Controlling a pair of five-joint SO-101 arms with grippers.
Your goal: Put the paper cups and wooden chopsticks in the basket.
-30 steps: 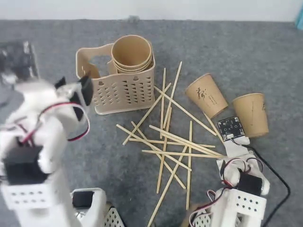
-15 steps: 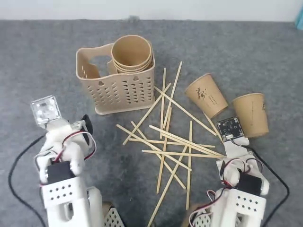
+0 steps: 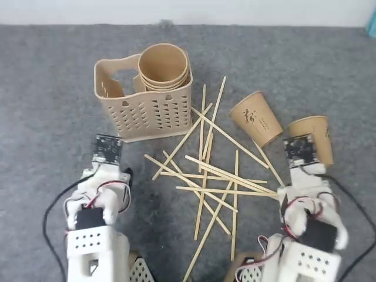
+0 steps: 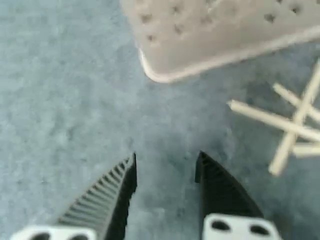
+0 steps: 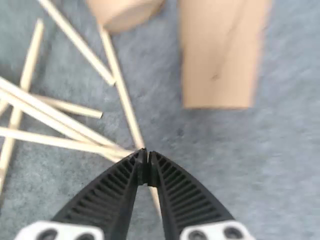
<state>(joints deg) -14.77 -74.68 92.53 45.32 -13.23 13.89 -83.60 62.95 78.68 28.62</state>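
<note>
The right tool [image 5: 146, 155], closed and empty, is nearer the tipped paper cup [image 5: 220, 55] lying just on its far side, lengthwise away; left tool [image 4: 166, 159] gapes, empty

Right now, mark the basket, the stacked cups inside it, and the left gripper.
basket [image 3: 150, 114], high view, perforated front wall.
stacked cups [image 3: 163, 63], high view, inside of the top cup.
left gripper [image 4: 166, 159], left wrist view, midway between its open fingertips.
</note>
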